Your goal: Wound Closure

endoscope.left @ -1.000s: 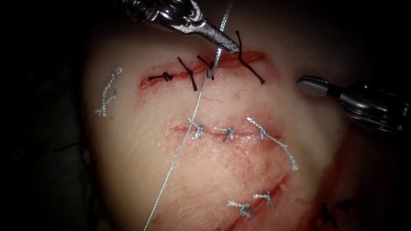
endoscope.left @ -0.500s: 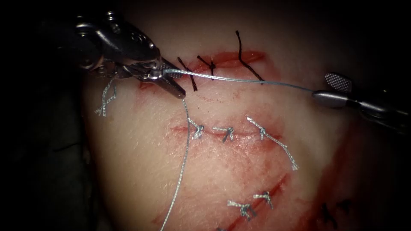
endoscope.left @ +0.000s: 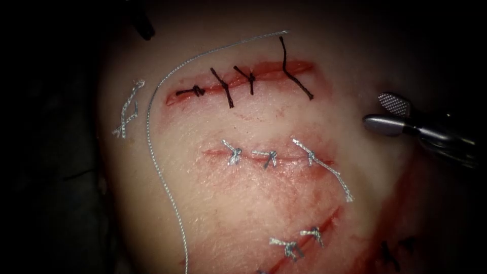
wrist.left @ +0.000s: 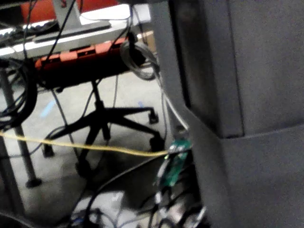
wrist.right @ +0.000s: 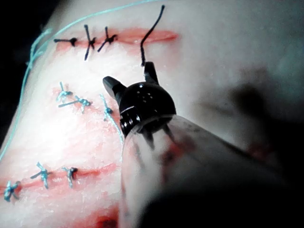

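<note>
The tissue carries an upper cut crossed by black stitches. A long grey thread lies loose on the tissue, arcing from above the cut round its left end and down to the near edge; neither tool holds it. My right tool hovers to the right of the cut, jaws open and empty, and its jaws stand spread over the tissue near the long black thread tail. A dark tip of my left tool sits at the far upper left, apart from the thread.
Two more cuts lie nearer: a middle one with grey knots and a long tail, and a lower one with grey knots. A cut piece of grey thread rests at the tissue's left. Red fluid stains the lower right.
Half a second ago the thread ran taut between both tools. Both have since let it go, and it now lies slack. The left tool has drawn back up and to the left.
</note>
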Robot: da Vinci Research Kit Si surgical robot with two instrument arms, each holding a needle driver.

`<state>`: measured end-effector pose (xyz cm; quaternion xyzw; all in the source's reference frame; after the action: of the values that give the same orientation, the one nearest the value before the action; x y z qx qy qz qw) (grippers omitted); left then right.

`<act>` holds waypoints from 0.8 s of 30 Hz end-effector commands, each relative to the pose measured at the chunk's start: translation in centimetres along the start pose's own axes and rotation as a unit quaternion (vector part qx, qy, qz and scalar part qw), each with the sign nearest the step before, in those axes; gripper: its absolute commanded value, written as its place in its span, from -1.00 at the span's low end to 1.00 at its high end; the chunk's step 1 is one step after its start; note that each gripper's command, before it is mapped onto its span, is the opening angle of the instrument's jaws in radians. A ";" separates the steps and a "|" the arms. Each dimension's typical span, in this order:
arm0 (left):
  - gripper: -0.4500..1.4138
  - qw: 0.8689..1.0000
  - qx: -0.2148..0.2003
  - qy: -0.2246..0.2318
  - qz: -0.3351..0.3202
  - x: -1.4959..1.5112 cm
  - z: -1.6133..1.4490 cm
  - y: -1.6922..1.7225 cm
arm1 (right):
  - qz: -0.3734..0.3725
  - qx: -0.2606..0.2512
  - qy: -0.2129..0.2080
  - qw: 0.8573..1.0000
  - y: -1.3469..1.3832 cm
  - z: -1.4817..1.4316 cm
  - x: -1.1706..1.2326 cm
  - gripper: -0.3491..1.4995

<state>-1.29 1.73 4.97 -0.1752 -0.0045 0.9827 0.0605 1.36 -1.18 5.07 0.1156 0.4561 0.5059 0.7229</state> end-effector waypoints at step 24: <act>-0.33 0.973 -0.147 0.166 -0.067 1.51 1.07 1.55 | 0.004 0.006 0.007 1.000 0.10 -0.09 0.15 0.82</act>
<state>-3.42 0.23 5.49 -0.3513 -0.1467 0.9230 0.0559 1.13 -1.03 4.97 0.1174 0.4624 0.5078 0.7174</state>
